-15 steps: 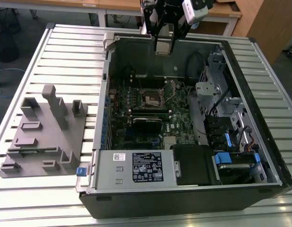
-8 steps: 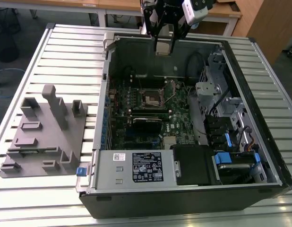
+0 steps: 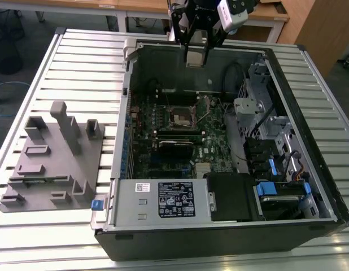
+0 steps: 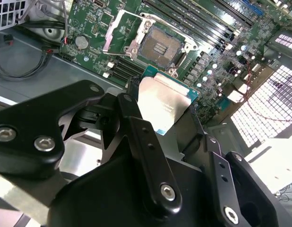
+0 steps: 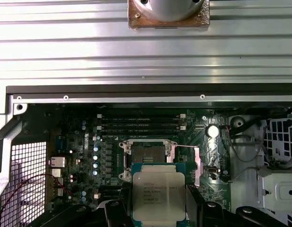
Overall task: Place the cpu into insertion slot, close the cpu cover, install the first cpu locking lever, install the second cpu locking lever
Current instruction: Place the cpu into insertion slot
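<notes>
High over the open computer case (image 3: 219, 245), the gripper (image 3: 195, 56) squeezes the cpu (image 5: 158, 195) tight between its fingers. Down inside, the insertion slot (image 5: 147, 156) lies open.

The arm (image 3: 198, 22) is hanging at the top centre of the exterior view, with its wrist pointing straight down. The gripper (image 3: 196, 56) is clamping the cpu (image 5: 158, 196) by two opposite edges with its black fingers (image 4: 141, 137) (one finger on each side), and is holding it in the air.
</notes>
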